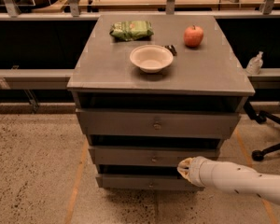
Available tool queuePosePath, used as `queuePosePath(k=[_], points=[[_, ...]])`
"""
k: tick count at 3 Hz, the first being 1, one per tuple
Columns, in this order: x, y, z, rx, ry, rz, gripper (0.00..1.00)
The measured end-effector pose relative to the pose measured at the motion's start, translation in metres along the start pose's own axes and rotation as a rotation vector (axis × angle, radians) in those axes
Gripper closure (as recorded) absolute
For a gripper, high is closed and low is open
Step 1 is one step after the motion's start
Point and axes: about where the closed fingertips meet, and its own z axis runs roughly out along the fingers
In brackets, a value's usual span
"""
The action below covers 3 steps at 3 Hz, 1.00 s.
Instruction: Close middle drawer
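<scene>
The grey cabinet [107, 73] has three drawers. The middle drawer [126, 156] is a shallow grey front with a small round knob [154, 159], and a dark gap shows above it. It appears to stand out a little from the cabinet. My gripper [184, 168], at the tip of the white arm [238, 178], reaches in from the lower right. It sits at the lower right part of the middle drawer's front, right of the knob, over the gap above the bottom drawer [130, 181].
On the cabinet top are a white bowl [151, 58], a green bag [131, 30], a red apple [193, 36] and a small dark item [171, 50]. Office chair legs [270, 141] stand at right. A railing [32, 78] and shelves run behind.
</scene>
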Motion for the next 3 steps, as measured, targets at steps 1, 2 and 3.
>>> queuePosePath(k=[1,2,3], points=[[0.0,-0.001,-0.014,0.009,0.003,-0.004,0.34],[-0.01,0.0,-0.051,0.063,-0.007,0.023,0.57],[-0.037,-0.002,-0.107,0.144,-0.034,0.015,0.81]])
